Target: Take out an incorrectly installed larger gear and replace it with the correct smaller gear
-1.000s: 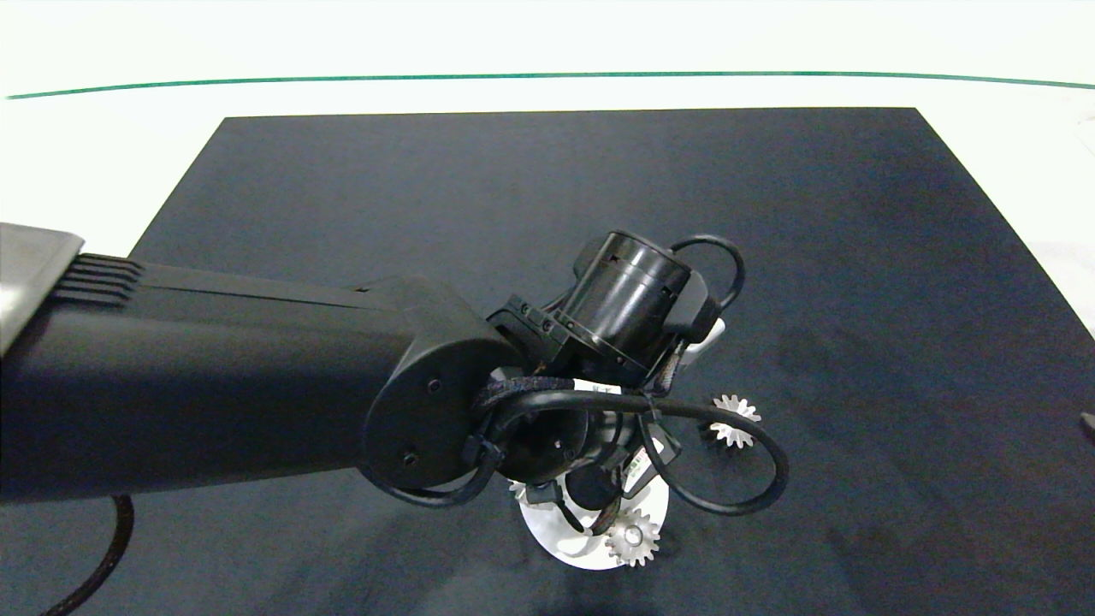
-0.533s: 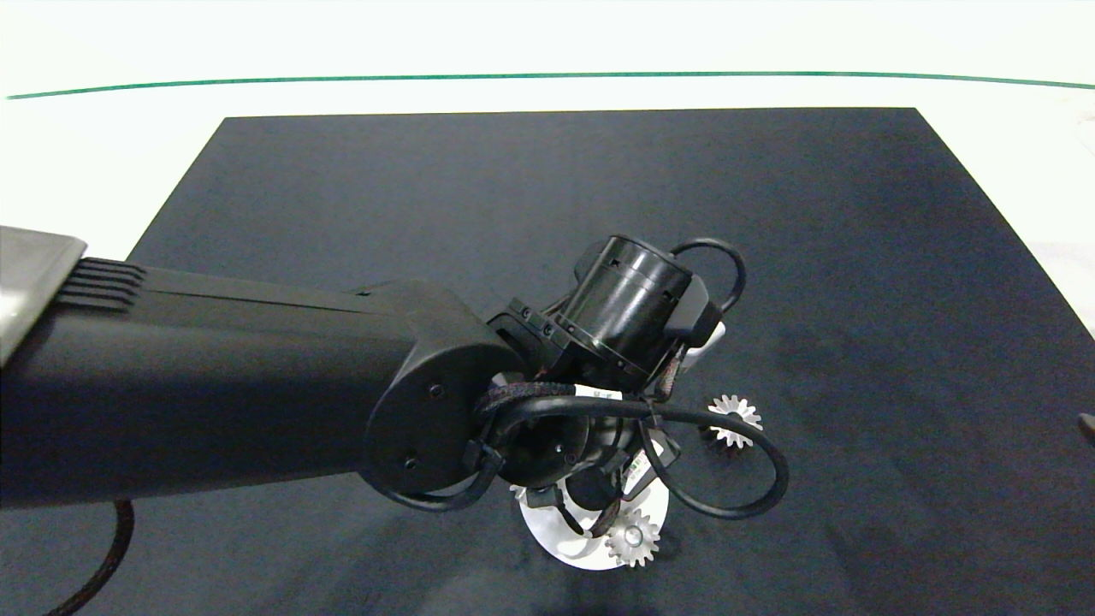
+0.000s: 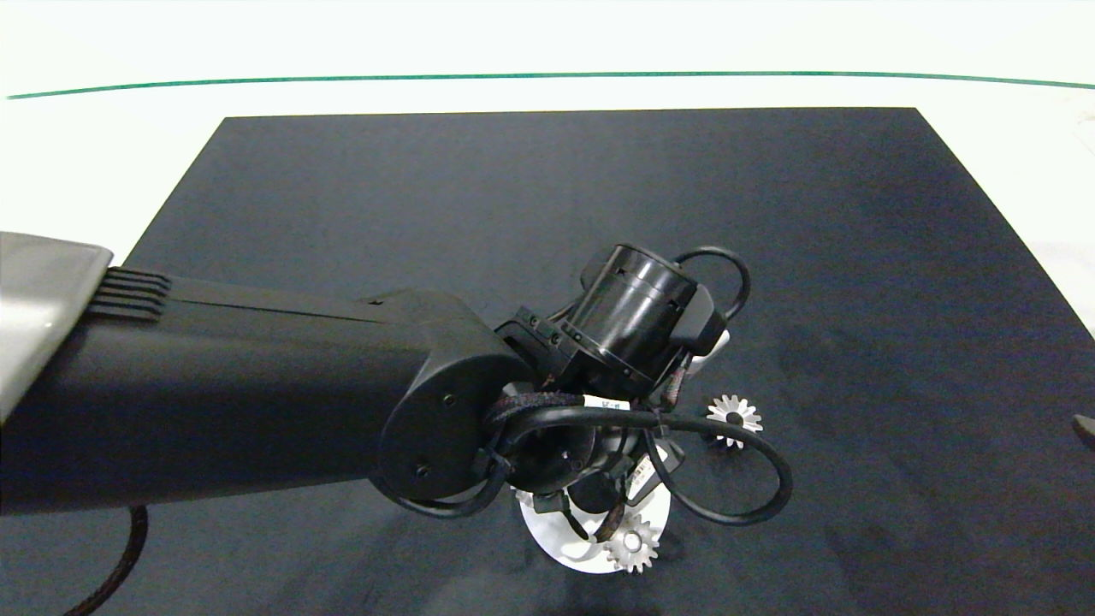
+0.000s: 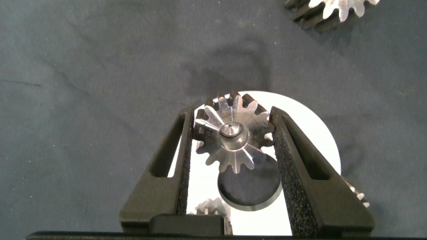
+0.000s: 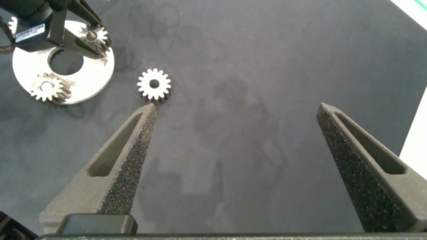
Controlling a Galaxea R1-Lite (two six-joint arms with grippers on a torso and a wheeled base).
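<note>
Left gripper (image 4: 233,143) clamps the larger gear (image 4: 232,133) on the round silver plate (image 3: 556,543) at the dark mat's (image 3: 547,214) 6 o'clock edge. Right gripper (image 5: 243,153) hangs wide open near 3 o'clock; the smaller gear (image 3: 733,419) lies loose just beside the plate. White floor (image 3: 547,43) with a green line (image 3: 547,75) lies beyond.

In the head view the left arm (image 3: 257,393) hides most of the round plate (image 3: 556,547).
</note>
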